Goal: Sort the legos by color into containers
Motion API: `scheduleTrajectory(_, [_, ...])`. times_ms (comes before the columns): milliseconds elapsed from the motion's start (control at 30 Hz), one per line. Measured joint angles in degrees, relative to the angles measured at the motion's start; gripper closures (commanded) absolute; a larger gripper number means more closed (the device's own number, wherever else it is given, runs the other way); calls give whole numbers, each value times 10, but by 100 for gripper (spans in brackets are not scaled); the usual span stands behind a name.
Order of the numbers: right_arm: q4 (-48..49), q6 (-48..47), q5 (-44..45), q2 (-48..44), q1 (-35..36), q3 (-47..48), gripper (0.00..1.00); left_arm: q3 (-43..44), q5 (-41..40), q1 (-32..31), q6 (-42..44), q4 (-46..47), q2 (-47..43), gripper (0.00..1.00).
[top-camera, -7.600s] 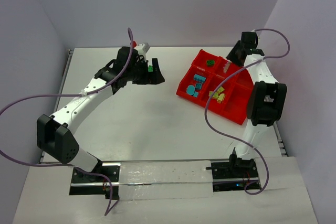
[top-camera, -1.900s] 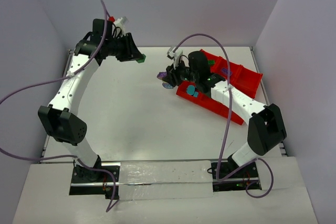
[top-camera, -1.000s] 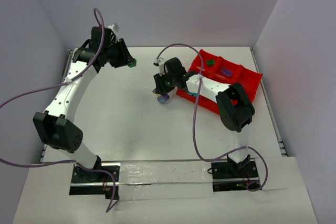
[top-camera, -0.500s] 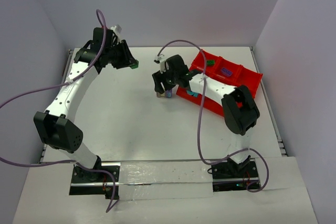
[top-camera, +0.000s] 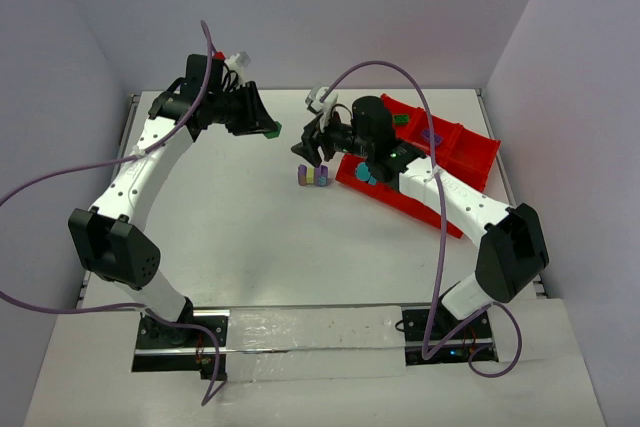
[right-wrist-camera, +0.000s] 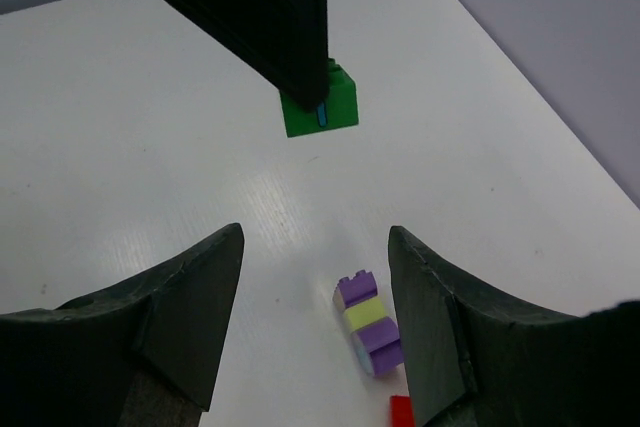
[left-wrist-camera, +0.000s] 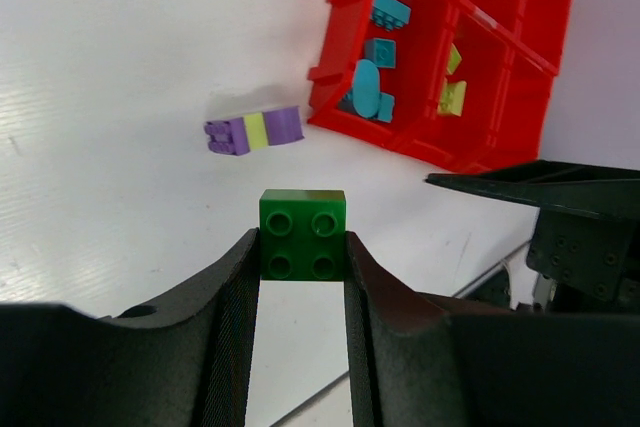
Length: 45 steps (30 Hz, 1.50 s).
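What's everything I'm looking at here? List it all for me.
tray: one, red, divided, on the table's right
teal bricks: about four, one tray compartment
yellow-green bricks: at least two, next compartment
purple brick: one, far compartment
green brick: one, far compartment
clump: one, purple and yellow-green, on the table beside the tray
held brick: one, green, in the air
table: one, white
cables: two, purple
left gripper: shut on the held brick
right gripper: open, empty, above the clump
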Motion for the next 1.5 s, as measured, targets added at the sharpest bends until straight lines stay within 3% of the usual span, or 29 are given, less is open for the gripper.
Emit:
scheduleTrajectory(533, [-4, -27, -56, 25, 10, 34, 32, -3, 97, 0, 17, 9, 0, 100])
scheduleTrajectory(867, [-2, -21, -56, 51, 15, 67, 39, -6, 116, 0, 17, 13, 0, 100])
scheduleTrajectory(1033, [-3, -15, -55, 65, 16, 72, 51, -8, 121, 0, 17, 15, 0, 100])
scheduleTrajectory(1267, [-2, -6, -42, 71, 16, 76, 89, -10, 123, 0, 22, 15, 0, 100])
scheduleTrajectory(1300, [-1, -4, -41, 71, 16, 76, 100, -10, 123, 0, 22, 16, 0, 100])
scheduleTrajectory(1367, [-1, -1, -37, 71, 16, 75, 100, -10, 122, 0, 22, 17, 0, 99])
scheduleTrajectory(1433, [-2, 1, -35, 71, 16, 75, 100, -12, 121, 0, 23, 18, 0, 81])
scheduleTrajectory(1500, [-3, 2, -30, 71, 17, 75, 100, -12, 118, 0, 25, 19, 0, 12])
